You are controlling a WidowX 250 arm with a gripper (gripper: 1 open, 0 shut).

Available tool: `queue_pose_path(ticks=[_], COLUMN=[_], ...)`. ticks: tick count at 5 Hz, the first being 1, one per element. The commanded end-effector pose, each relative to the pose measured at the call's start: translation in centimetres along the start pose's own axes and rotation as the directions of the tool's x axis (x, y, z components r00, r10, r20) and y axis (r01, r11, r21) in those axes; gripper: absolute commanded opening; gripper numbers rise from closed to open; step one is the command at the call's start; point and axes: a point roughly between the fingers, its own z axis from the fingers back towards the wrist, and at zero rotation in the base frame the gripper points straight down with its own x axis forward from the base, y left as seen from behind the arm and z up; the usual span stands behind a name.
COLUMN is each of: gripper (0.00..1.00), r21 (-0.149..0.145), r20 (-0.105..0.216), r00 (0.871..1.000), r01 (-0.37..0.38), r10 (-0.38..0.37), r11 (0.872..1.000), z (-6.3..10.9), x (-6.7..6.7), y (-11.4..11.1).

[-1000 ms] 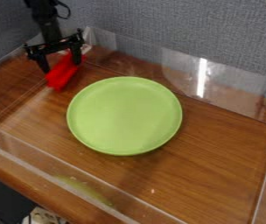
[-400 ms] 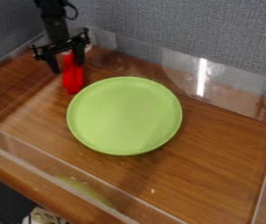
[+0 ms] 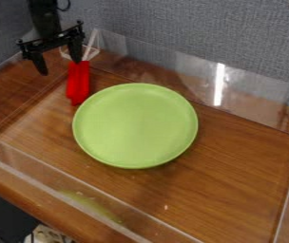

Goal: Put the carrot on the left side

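Note:
The carrot point(image 3: 76, 83) is a bright red, blocky stick lying on the wooden table just left of the lime-green plate point(image 3: 134, 123), near its upper-left rim. My gripper point(image 3: 56, 57) hangs above and slightly behind the carrot, pointing down. Its black fingers point(image 3: 39, 63) are spread apart and open, with nothing between them, clear of the carrot.
Clear plastic walls point(image 3: 223, 81) fence the wooden table point(image 3: 236, 180) on all sides, with a low front wall point(image 3: 96, 204). A grey fabric backdrop stands behind. The green plate takes up the middle of the table.
The gripper let go of the carrot and rose up and back, away from it. The carrot now lies on the table, turned more upright in the view beside the plate.

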Motion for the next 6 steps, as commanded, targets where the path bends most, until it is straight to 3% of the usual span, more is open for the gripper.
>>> queue_pose_path(ticks=[1, 2, 4, 6], gripper=[1.0, 1.0, 1.0, 1.0], r21=[-0.073, -0.114, -0.146, -0.179], r20=[0.081, 0.076, 0.074, 0.07], r00=[0.996, 0.994, 0.987, 0.985], r01=[-0.035, -0.07, -0.129, -0.145], r10=[0.041, 0.079, 0.141, 0.16], r11=[0.997, 0.991, 0.981, 0.973], z=[5.6, 6.8, 6.6, 9.1], x=[0.9, 1.3, 2.1, 1.9], y=[-1.0, -1.2, -1.5, -1.4])
